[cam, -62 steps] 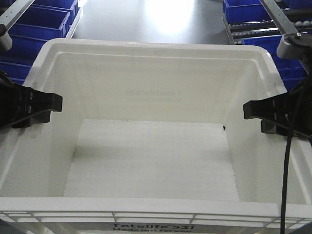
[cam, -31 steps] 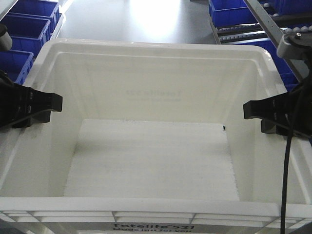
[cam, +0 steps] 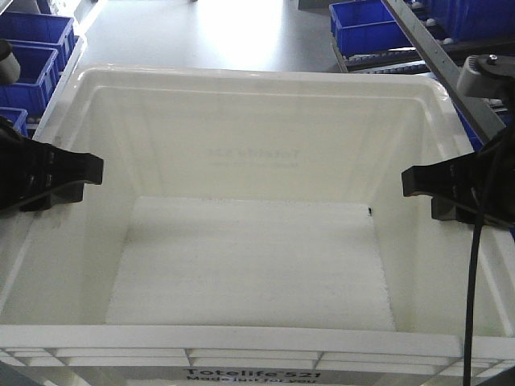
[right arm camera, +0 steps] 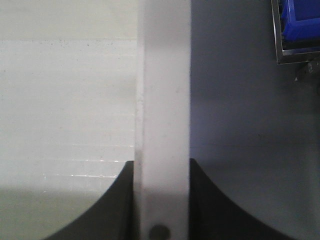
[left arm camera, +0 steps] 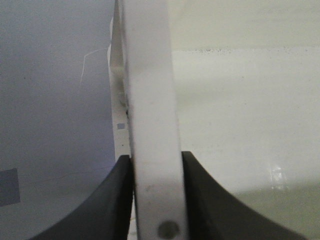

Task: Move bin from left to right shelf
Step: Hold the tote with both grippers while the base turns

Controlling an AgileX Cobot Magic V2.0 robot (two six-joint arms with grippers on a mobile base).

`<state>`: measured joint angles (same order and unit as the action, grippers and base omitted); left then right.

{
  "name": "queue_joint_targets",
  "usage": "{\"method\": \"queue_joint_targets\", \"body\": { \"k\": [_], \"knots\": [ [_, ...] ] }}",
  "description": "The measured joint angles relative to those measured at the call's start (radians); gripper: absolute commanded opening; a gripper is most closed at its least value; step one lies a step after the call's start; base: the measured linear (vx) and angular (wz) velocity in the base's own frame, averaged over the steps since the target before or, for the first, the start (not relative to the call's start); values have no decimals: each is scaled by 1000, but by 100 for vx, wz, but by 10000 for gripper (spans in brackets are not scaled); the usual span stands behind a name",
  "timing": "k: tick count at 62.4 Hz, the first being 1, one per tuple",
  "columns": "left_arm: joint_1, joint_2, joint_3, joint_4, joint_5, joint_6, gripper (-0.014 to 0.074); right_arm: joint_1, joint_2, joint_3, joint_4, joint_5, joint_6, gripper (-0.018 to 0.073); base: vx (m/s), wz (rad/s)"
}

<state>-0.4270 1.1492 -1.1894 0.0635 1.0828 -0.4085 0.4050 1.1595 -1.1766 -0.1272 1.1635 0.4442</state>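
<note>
The white bin [cam: 257, 80] fills the front view, empty, with its black "Totelife 521" print at the near side. My left gripper [cam: 83, 172] is shut on the bin's left rim. My right gripper [cam: 418, 183] is shut on its right rim. In the left wrist view the two black fingers of the left gripper [left arm camera: 156, 167] clamp the white rim [left arm camera: 150, 90]. In the right wrist view the right gripper [right arm camera: 162, 170] clamps the rim [right arm camera: 164, 75] the same way. The bin hangs level between both grippers above the grey floor.
Blue bins [cam: 32, 48] stand on the left. More blue bins [cam: 374, 24] sit at the back right beside a slanted roller rack rail [cam: 438, 52]. Grey floor [cam: 209, 36] lies beyond the white bin. A blue bin corner [right arm camera: 300, 22] shows in the right wrist view.
The blue bins and the rack have slid leftward in the front view, so the view has turned to the right. The white bin and both grippers keep the same place in view.
</note>
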Motion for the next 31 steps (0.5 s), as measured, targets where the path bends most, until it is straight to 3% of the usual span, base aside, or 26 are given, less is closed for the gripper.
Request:
{"method": "queue_joint_targets", "body": {
  "k": [31],
  "knots": [
    [0,-1,0,-4,3,0,20,0,0,0,5,23,0,-1,35,6]
  ]
}}
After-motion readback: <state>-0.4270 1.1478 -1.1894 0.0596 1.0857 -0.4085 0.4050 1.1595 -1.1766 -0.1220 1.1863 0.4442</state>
